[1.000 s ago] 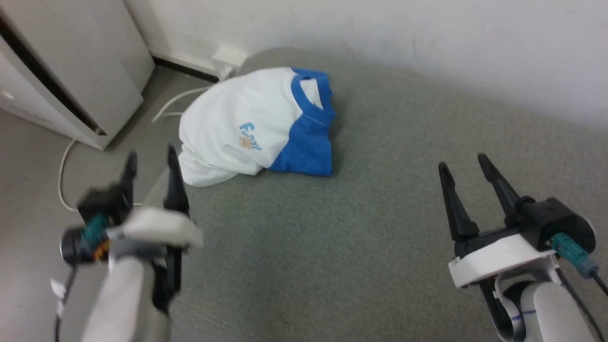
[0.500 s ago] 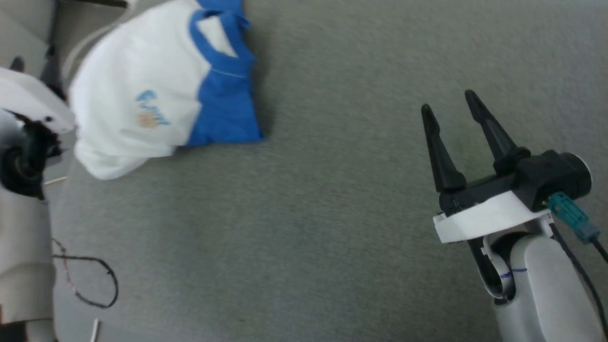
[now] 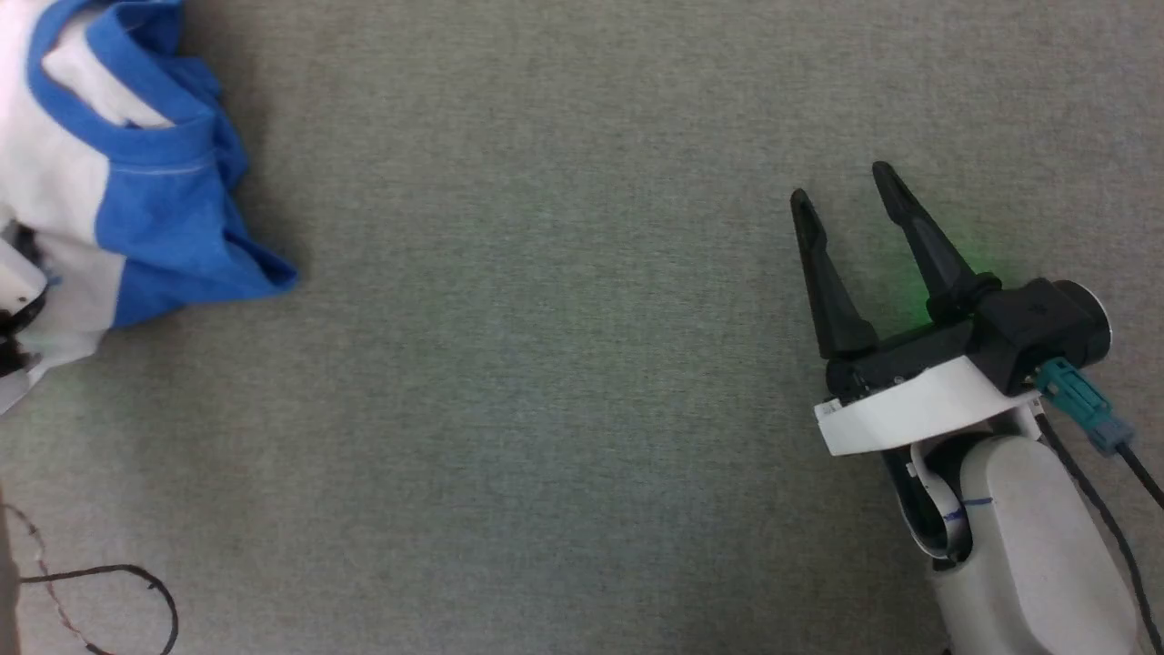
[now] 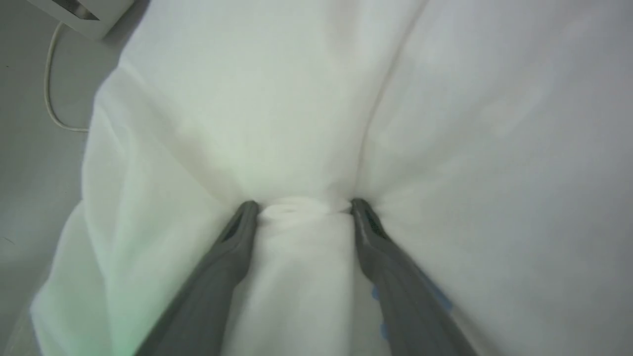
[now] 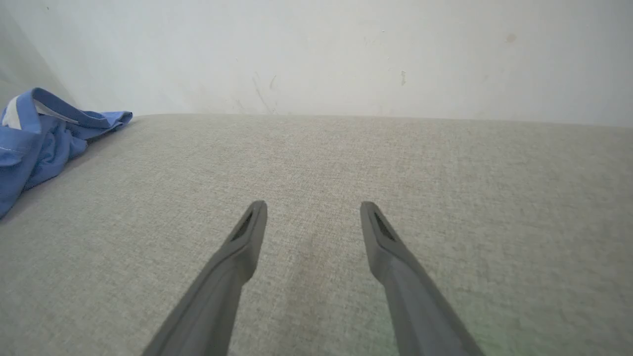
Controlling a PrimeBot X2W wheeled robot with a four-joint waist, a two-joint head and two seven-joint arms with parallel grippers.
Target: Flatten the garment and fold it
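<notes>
The garment (image 3: 145,209) lies crumpled on the grey cloth surface at the head view's upper left, blue collar and sleeve showing beside white cloth. In the left wrist view my left gripper (image 4: 304,207) is open, its fingertips pressed into the white fabric of the garment (image 4: 445,148), with a small bunch of cloth raised between them. My right gripper (image 3: 841,196) hovers open over bare surface far to the right of the garment. From the right wrist view, the right gripper (image 5: 311,212) is empty, and the garment's blue part (image 5: 39,133) lies at the far left.
A grey-green cloth surface (image 3: 546,409) spreads across the head view. A thin black cable (image 3: 109,582) loops at its lower left. A white wall (image 5: 321,54) rises behind the surface. A white cord (image 4: 52,99) and a pale box corner (image 4: 79,12) lie on the floor beside the garment.
The head camera has swung, so the garment now sits at the picture's left edge. My left gripper has reached the garment and pressed into its white cloth. The right gripper has moved lower.
</notes>
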